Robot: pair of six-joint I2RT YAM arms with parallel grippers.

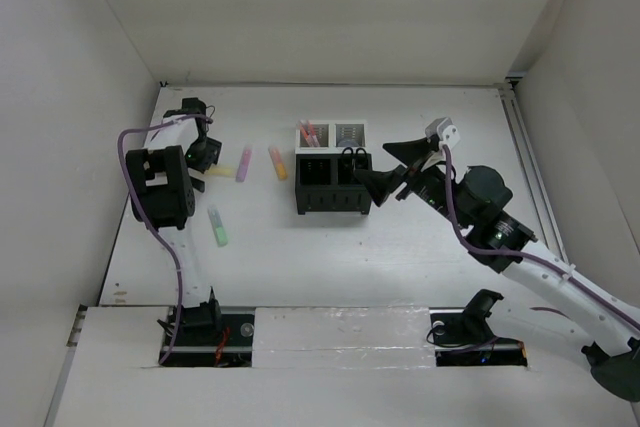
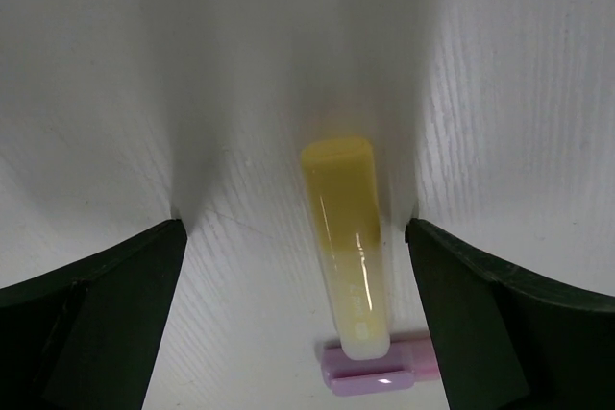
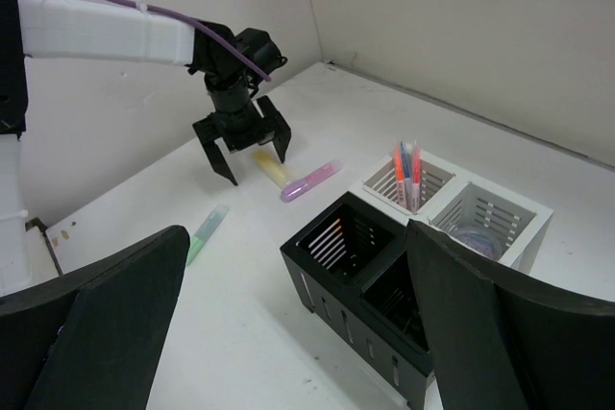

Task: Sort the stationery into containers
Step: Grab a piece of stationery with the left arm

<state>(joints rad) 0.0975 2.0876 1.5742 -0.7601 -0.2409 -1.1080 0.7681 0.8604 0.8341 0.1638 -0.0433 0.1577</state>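
A yellow highlighter (image 2: 348,247) lies flat on the table between the fingers of my open left gripper (image 2: 296,228), which hangs just above it without touching. The highlighter's far end meets a pink highlighter (image 2: 380,372). From above, the left gripper (image 1: 208,167) is over the yellow highlighter (image 1: 222,169), with the pink one (image 1: 243,164), an orange one (image 1: 278,163) and a green one (image 1: 218,227) loose nearby. The containers (image 1: 333,197) hold pens (image 1: 308,133), a round grey item (image 1: 349,134) and scissors (image 1: 352,156). My right gripper (image 1: 385,169) is open and empty beside them.
The right wrist view shows the left gripper (image 3: 259,168), the green highlighter (image 3: 206,233) and an empty black compartment (image 3: 346,237). White walls close in the table at the left, back and right. A rail (image 1: 525,157) runs along the right edge.
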